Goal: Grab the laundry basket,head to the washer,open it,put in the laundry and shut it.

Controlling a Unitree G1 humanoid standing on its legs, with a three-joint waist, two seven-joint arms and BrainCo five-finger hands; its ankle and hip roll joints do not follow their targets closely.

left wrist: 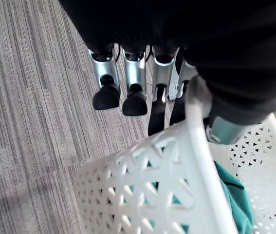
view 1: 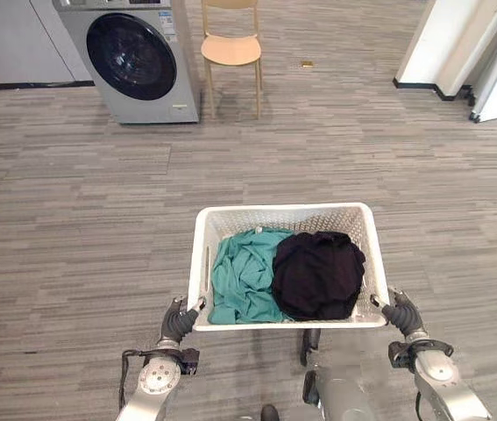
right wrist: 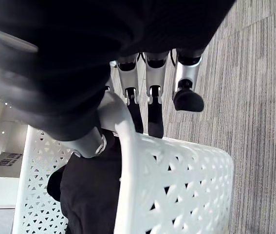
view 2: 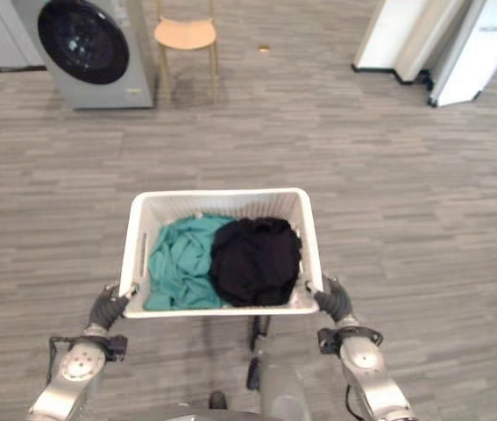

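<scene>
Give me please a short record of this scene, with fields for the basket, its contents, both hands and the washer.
basket: white laundry basket, carried in front of the robot
contents: teal cloth on the left, black cloth on the right
left hand: fingers curled on the near left rim corner
right hand: fingers curled on the near right rim corner
washer: ahead to the left, door closed
beside washer: wooden chair

Left hand [view 1: 178, 321]: we reach forward from lower left, fingers curled over the basket [view 1: 202, 237] rim, thumb inside.
Right hand [view 1: 401, 314]: we mirror it from lower right, clamped on the opposite rim.
</scene>
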